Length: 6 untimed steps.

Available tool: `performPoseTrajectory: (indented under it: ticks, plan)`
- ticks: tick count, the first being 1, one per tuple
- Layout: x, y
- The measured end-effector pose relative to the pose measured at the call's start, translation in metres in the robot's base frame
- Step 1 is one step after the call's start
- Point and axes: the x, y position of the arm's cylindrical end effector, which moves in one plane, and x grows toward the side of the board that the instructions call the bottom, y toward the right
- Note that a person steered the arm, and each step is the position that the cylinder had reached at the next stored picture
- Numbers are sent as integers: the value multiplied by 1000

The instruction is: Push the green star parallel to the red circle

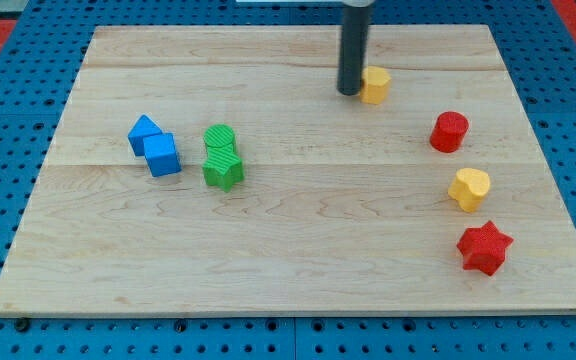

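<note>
The green star [224, 171] lies left of the board's middle, touching a green round block [220, 140] just above it. The red circle [449, 131] stands at the view's right, a little higher than the star. My tip [350, 92] is near the view's top, right of centre, touching or almost touching the left side of a yellow block [374, 85]. It is far from the green star, up and to the right of it, and left of and above the red circle.
Two blue blocks [145, 133] [162, 154] sit together left of the green pair. A yellow heart-like block [469, 188] and a red star [484, 248] lie below the red circle. The wooden board [288, 290] rests on a blue pegboard surface.
</note>
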Motion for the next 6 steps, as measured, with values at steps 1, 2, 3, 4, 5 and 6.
performPoseTrajectory:
  ticks: [1,2,3,4,5,6]
  plan:
    - [0,57]
    - [2,-7]
    - [76,-64]
    - [173,-71]
    - [186,-171]
    - [153,-209]
